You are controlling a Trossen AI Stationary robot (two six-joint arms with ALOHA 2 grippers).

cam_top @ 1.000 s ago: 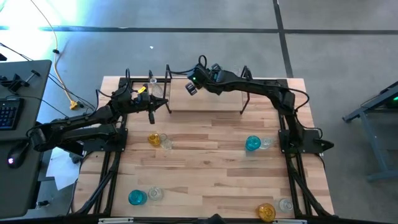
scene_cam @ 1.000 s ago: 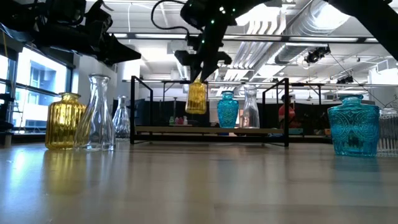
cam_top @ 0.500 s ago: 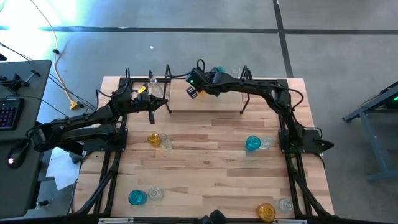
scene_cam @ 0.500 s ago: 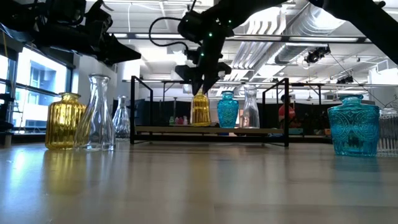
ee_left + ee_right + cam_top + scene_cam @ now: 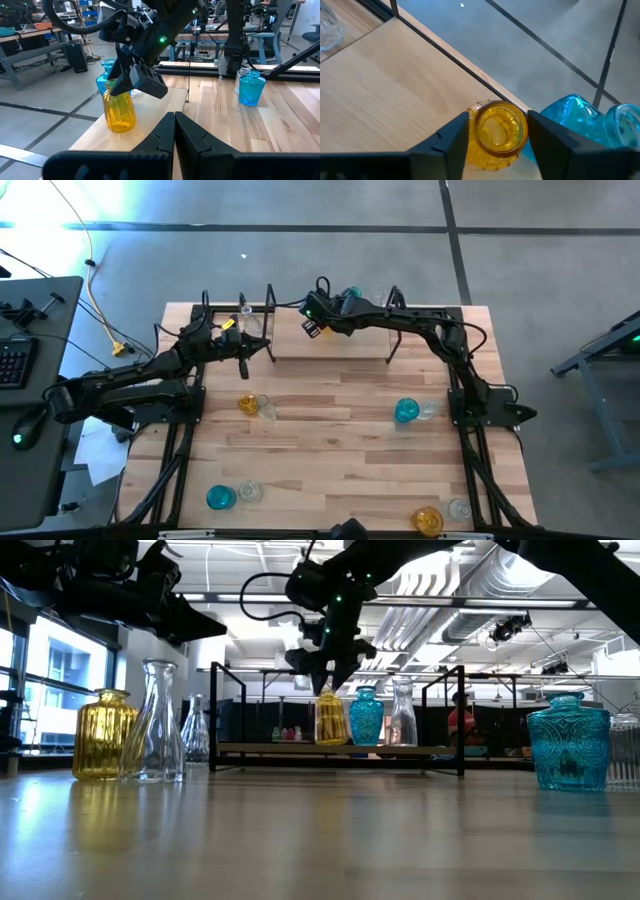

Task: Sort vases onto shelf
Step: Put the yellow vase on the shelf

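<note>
The right wrist view alone shows the right hand point(image 5: 496, 135) open, its fingers point(image 5: 451, 137) either side of the yellow vase point(image 5: 497, 131). That vase stands on the shelf point(image 5: 340, 749) beside a blue vase point(image 5: 366, 717). The left hand point(image 5: 174, 131) is shut and holds nothing.

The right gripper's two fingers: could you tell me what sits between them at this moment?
An amber vase stands upright on the shelf between the right gripper's fingers, beside a teal vase. The right wrist view shows the fingers spread slightly clear of its neck.
</note>
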